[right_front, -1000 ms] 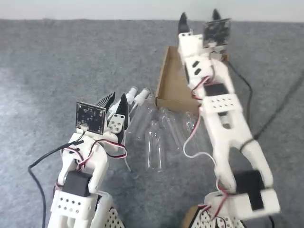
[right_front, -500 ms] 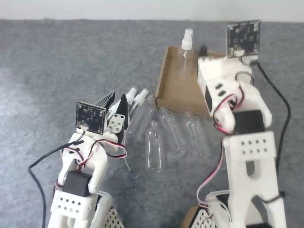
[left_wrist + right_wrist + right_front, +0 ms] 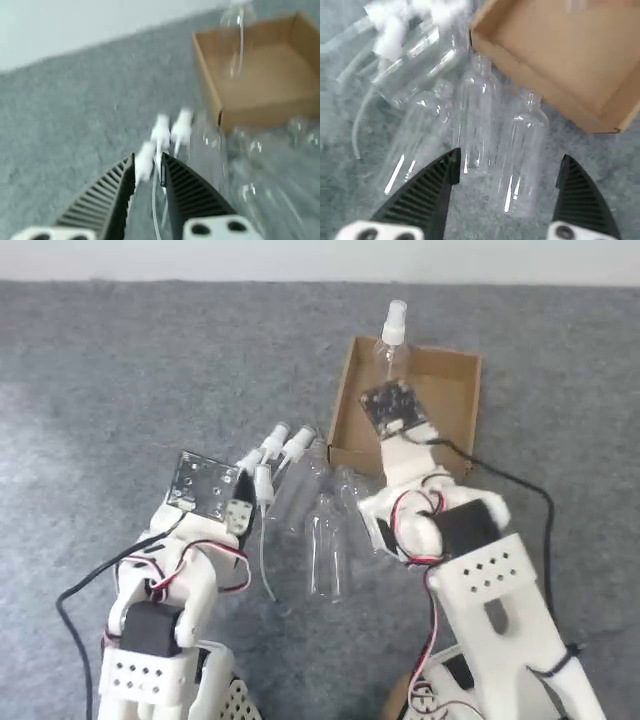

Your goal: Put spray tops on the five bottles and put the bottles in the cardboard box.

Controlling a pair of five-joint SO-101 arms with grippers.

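A clear bottle with a white spray top stands upright at the far edge of the cardboard box. Several uncapped clear bottles lie on the grey carpet in front of the box. My right gripper hangs partly open above them, over two bottles, touching neither. Four white spray tops lie left of the bottles. My left gripper is nearly shut, its fingers empty above the spray tops.
The grey carpet covers the whole table, with free room to the left and far side. The box floor is bare apart from the standing bottle. Black cables run beside the arm bases.
The right arm drew back from the box, leaving the capped bottle standing inside, and now hovers over the lying bottles. The left gripper moved only slightly and is still by the spray tops.
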